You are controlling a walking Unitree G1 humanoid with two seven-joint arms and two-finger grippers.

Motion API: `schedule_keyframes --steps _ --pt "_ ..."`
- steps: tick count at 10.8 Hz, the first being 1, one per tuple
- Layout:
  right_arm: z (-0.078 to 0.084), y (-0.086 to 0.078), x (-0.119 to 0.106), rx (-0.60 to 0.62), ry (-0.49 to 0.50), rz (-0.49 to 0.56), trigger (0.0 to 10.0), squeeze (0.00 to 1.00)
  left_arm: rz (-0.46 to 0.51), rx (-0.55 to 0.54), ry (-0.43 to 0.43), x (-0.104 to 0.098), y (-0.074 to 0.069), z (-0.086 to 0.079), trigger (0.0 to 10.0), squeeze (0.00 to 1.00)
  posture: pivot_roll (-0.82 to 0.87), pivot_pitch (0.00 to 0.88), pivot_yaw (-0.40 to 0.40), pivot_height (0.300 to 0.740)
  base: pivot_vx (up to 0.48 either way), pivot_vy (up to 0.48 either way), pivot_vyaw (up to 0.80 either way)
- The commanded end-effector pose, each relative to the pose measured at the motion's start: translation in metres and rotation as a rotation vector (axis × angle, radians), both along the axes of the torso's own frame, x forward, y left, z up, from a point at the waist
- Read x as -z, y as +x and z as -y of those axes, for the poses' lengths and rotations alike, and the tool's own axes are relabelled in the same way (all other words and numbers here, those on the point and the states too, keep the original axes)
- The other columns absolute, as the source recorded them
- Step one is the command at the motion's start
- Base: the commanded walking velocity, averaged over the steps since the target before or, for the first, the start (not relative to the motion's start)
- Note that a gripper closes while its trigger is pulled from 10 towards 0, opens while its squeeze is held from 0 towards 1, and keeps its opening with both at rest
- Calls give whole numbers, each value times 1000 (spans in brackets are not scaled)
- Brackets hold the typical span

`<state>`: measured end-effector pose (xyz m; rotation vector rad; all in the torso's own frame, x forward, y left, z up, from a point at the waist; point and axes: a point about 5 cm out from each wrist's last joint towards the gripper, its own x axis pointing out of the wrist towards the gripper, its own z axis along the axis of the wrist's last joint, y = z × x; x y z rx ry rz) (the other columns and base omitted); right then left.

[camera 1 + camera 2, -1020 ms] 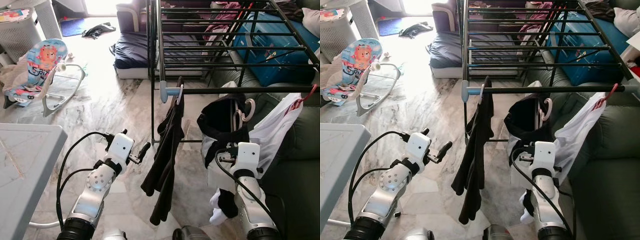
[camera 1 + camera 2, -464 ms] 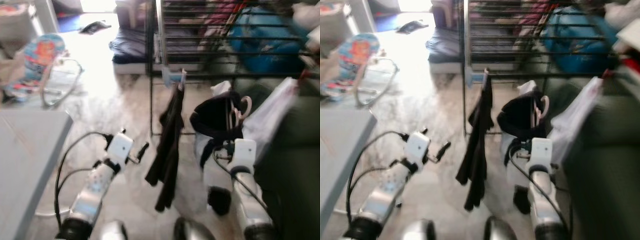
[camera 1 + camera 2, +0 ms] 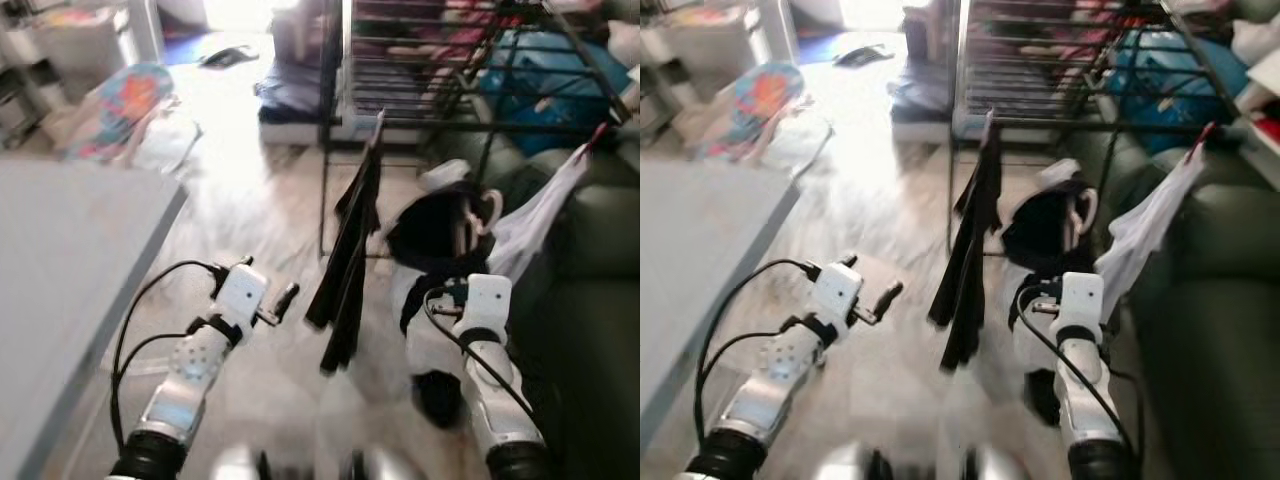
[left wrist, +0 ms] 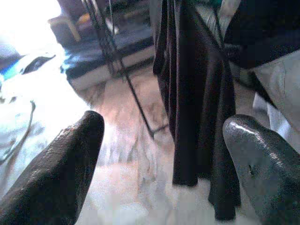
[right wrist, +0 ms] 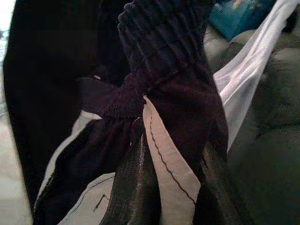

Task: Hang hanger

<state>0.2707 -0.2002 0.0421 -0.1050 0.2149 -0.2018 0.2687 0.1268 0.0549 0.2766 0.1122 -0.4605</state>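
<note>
Marble floor (image 3: 250, 210) and drying rack (image 3: 440, 125) are blurred. Right gripper (image 5: 164, 187) is clamped on the garment (image 5: 168, 84) (hanger hook should be lifted squarely onto a rail); left gripper (image 4: 159, 154) fingers are held apart, empty.

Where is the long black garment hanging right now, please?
In the left eye view, the long black garment hangs from the drying rack, ahead between the two arms, left of the dark clothes bundle at the right gripper.

A pale curved hanger (image 3: 489, 214) carries black-and-white garments (image 3: 432, 232) — bunched, drooping. It sits raised before the drying rack (image 3: 440, 95) — details blurred.
</note>
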Motion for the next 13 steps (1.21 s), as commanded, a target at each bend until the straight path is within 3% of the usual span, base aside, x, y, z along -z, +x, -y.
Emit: schedule_keyframes --steps 1,9,13 --pt "1 4 -9 2 -9 40 10000 0 -1 13 3 0 -1 4 10000 0 -77 0 -9 740 -319 0 0" --pt "-6 10 -12 -22 -9 53 10000 0 16 27 -5 -2 -1 9 10000 0 -71 0 -13 740 -34 -294 0" --pt "-12 13 -14 -79 -37 61 10000 0 9 13 -29 -2 0 10 10000 0 -71 0 -13 740 0 0 200"
